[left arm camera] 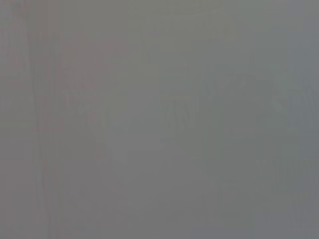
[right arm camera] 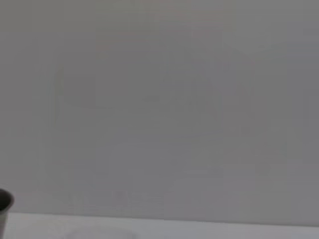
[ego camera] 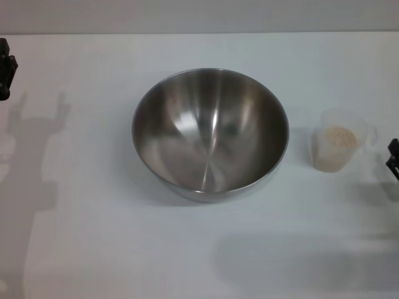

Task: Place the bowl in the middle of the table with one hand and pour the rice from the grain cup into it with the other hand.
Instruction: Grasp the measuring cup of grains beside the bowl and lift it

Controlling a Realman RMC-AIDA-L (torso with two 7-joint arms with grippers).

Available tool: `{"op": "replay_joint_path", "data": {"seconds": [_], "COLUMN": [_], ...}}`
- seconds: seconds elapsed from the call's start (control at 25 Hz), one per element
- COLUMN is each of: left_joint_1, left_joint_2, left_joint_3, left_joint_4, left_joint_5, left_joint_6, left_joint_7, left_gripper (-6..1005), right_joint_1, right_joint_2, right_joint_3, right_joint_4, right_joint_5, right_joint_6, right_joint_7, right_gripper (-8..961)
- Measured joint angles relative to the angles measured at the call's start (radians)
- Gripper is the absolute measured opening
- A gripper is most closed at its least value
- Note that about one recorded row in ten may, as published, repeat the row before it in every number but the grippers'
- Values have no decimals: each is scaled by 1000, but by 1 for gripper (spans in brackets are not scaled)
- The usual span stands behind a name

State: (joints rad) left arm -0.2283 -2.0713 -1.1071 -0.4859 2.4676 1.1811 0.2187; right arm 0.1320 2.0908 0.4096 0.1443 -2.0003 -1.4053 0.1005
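The steel bowl stands upright and empty near the middle of the white table. To its right stands the clear grain cup, holding pale rice and touching nothing. Only a dark part of my left gripper shows at the far left edge, well away from the bowl. A bit of my right gripper shows at the right edge, just beyond the cup. The left wrist view shows only a blank grey surface. In the right wrist view a dark bowl rim peeks in at the edge.
The left arm's shadow falls across the table's left side. A fainter shadow lies on the front right. The table's far edge runs along the back.
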Motion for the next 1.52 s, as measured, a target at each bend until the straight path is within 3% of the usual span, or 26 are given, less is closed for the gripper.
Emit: {"op": "replay_joint_path", "data": {"seconds": [1.52], "left_joint_1": [24], "left_joint_2": [2], "left_joint_3": [0], "left_joint_4": [4], "left_joint_5": [4], "left_joint_6": [31], "left_joint_7": [-6], "left_gripper": [813], "right_joint_1": [64], "right_joint_2": [-2], "right_joint_3": [-27], "right_joint_4": [7], "right_joint_5": [12], "right_joint_6": [117], "right_joint_7": [-1], "right_gripper": [816]}}
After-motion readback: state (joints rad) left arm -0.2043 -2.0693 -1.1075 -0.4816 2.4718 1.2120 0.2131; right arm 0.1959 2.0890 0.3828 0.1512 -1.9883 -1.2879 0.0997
